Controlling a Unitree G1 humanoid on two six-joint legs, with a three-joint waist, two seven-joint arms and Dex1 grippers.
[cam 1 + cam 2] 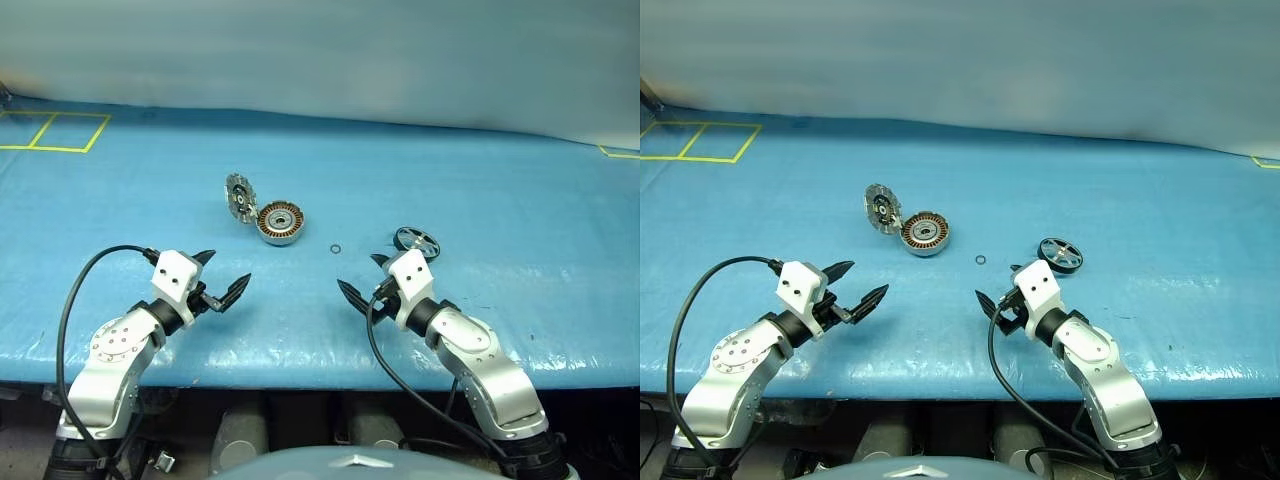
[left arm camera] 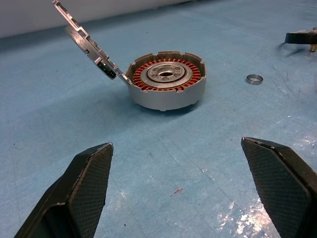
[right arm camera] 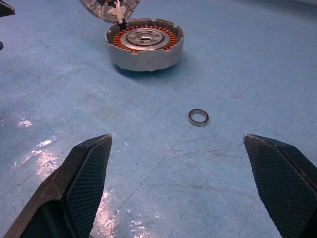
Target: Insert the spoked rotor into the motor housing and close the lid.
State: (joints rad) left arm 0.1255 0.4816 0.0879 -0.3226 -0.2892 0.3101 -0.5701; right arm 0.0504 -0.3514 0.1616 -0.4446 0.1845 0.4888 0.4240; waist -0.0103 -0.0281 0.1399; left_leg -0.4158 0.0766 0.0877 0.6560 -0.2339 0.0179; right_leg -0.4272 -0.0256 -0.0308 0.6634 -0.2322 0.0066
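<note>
We've got the spoked rotor [image 1: 417, 239] lying flat right of centre in the head view, just behind our right gripper [image 1: 363, 279], so that arm is nearer. The motor housing [image 1: 280, 222], copper windings showing, sits centre, its ribbed lid [image 1: 238, 196] tilted open at upper left. A small loose ring [image 1: 336, 248] lies between them on the blue table [image 1: 480, 180]; right and left gripper [image 1: 222, 277] both have fingers spread wide, empty.

bright, even overhead light, sharp focus, with white glare patches on the blue table cover [image 3: 29, 148].
</note>
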